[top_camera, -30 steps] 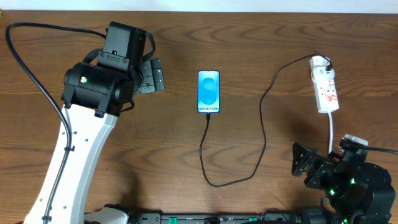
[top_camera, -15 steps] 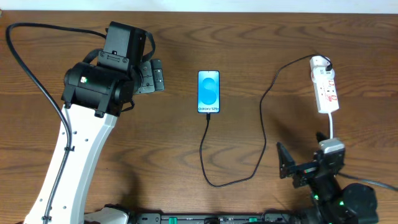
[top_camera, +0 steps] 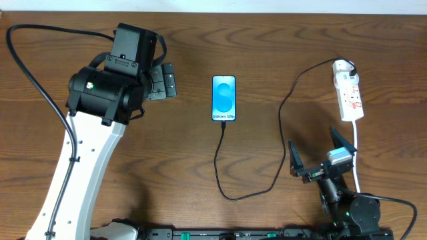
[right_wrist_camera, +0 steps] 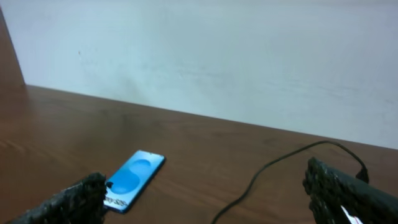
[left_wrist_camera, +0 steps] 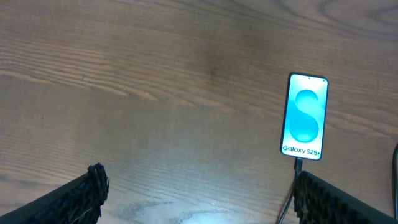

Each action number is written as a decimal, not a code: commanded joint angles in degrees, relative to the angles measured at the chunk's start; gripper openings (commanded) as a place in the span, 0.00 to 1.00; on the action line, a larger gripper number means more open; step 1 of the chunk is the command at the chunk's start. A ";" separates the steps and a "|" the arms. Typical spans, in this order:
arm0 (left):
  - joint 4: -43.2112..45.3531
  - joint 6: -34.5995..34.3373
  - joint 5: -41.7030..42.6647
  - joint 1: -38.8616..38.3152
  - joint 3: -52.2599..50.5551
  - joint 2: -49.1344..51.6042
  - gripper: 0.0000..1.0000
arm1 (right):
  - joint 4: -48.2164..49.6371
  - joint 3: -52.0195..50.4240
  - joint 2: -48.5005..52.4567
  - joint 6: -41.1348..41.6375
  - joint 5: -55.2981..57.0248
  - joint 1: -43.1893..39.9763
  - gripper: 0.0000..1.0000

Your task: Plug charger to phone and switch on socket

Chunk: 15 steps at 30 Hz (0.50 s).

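The phone (top_camera: pixel 223 98) lies flat mid-table with its blue screen lit. It also shows in the left wrist view (left_wrist_camera: pixel 305 116) and the right wrist view (right_wrist_camera: pixel 134 179). The black charger cable (top_camera: pixel 283 127) meets the phone's bottom edge, loops toward the front and runs up to the black plug in the white power strip (top_camera: pixel 349 91) at the far right. My left gripper (top_camera: pixel 171 81) is open and empty, left of the phone. My right gripper (top_camera: pixel 317 148) is open and empty at the front right, between the cable and the strip's white cord.
The power strip's white cord (top_camera: pixel 358 143) runs down the right side past my right gripper. The left arm's white link (top_camera: pixel 73 167) crosses the left part of the table. A pale wall (right_wrist_camera: pixel 205 56) stands behind the table's far edge.
My right arm has swung from the front right corner leftward and turned its gripper, whose fingers now spread wide. The left arm, phone and cable have not moved.
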 commanded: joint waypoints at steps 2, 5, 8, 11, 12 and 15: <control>-0.15 0.74 -0.74 0.15 0.31 0.33 0.96 | 4.72 -3.80 -0.94 -2.01 0.55 0.46 0.99; -0.15 0.72 -0.74 0.15 0.31 0.33 0.96 | 6.19 -5.42 -0.94 -2.03 1.70 0.02 0.99; -0.15 0.72 -0.74 0.15 0.31 0.33 0.96 | 4.24 -5.40 -0.94 -2.03 2.03 -0.98 0.99; -0.15 0.74 -0.74 0.15 0.31 0.33 0.96 | 1.70 -5.42 -0.94 -2.03 2.01 -3.10 0.99; -0.15 0.74 -0.74 0.15 0.31 0.33 0.96 | 1.27 -5.42 -0.94 -2.03 2.01 -3.56 0.99; -0.15 0.74 -0.74 0.15 0.31 0.33 0.96 | -1.09 -5.42 -0.94 -2.01 2.01 -5.84 0.99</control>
